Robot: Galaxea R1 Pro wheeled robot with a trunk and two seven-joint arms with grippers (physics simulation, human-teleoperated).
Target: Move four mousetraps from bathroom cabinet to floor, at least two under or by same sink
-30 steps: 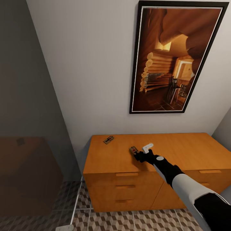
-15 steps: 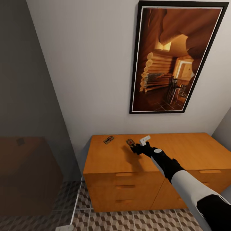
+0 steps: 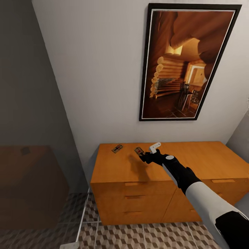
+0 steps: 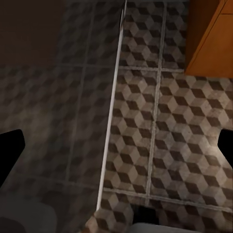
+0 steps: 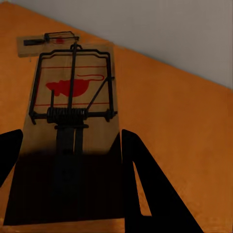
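Mousetraps first: in the head view I see one mousetrap (image 3: 139, 150) held by my right gripper (image 3: 143, 156) above the cabinet (image 3: 114, 169) top, lifted near its back edge, and a second mousetrap (image 3: 117, 148) lying flat by the back left corner. My left wrist view looks down at the bathroom floor (image 4: 160, 145), with the fingertips spread wide and nothing between them. In the right wrist view the held trap's board sits between the closed fingers. I judge it light, stiff and thin; grip the board edges, clear of the wire spring.
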